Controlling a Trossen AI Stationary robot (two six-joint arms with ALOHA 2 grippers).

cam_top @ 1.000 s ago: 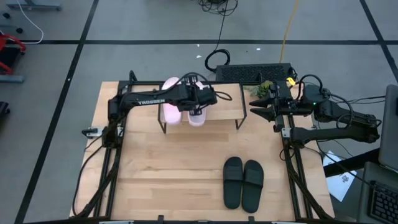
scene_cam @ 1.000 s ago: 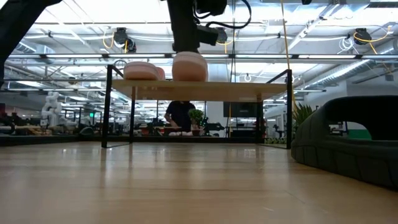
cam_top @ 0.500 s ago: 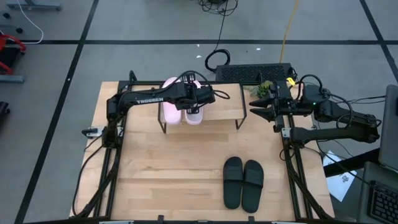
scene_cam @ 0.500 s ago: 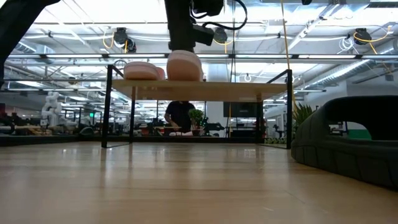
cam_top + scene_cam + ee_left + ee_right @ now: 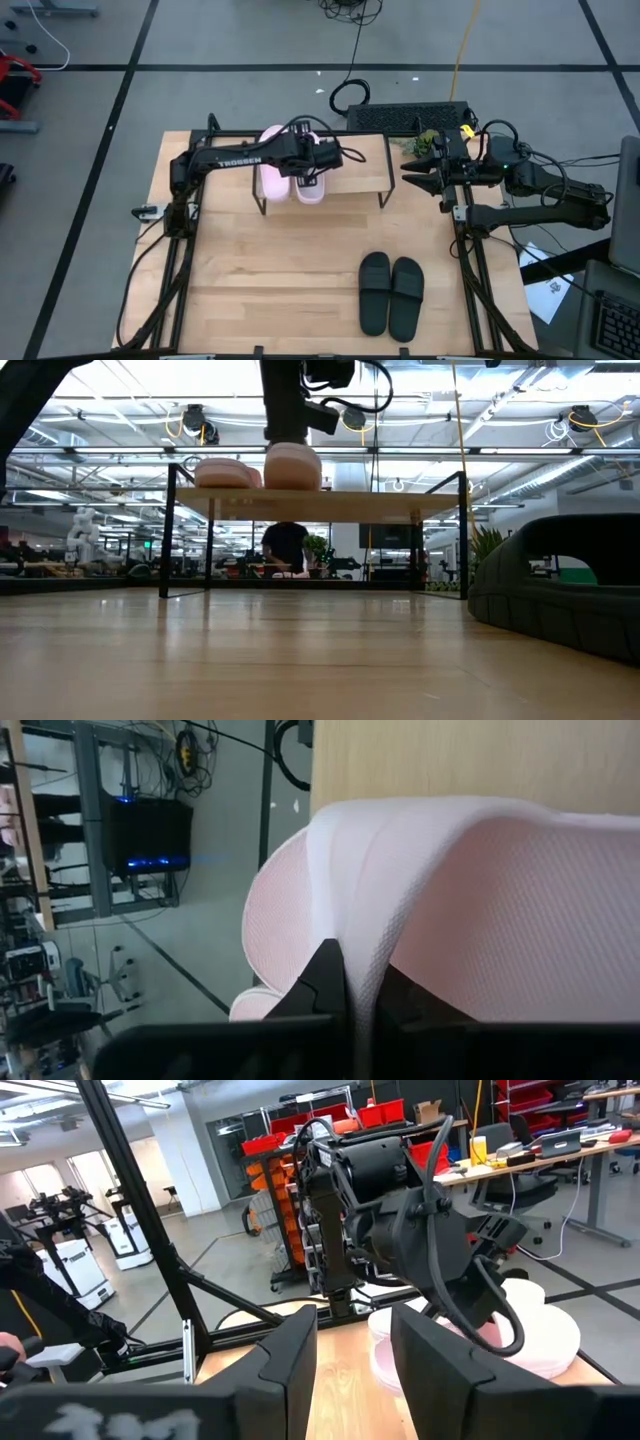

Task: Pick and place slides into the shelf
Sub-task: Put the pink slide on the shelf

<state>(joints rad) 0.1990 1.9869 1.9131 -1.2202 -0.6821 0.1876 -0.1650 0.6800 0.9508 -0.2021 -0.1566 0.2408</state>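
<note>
In the left wrist view our fingers (image 5: pixel 325 982) pinch the strap of a pale pink slide (image 5: pixel 450 910), the white-pink ribbed material filling most of that view with the shelf's board behind it. From above, the left gripper (image 5: pixel 310 160) sits over the left part of the shelf (image 5: pixel 365 165), holding that pink slide (image 5: pixel 308 190) on the board, just beside the second pink slide (image 5: pixel 272 175), which lies to its left. In the low view both pink slides (image 5: pixel 292 465) rest on the shelf's top board (image 5: pixel 400 503), side by side, with our dark left arm coming down onto the right-hand one.

Our right gripper (image 5: pixel 412 172) waits off the right end of the shelf, at the table's edge, its fingers (image 5: pixel 290 1365) spread apart with nothing between them. Its wrist view looks across at the left arm and the pink slides beyond.

The two black slides (image 5: pixel 391 292) lie together on the table (image 5: pixel 260 280), well in front of the shelf and toward the right; one of them (image 5: pixel 570 590) looms at the right of the low view. A person (image 5: pixel 287 547) shows in the room behind the shelf.
</note>
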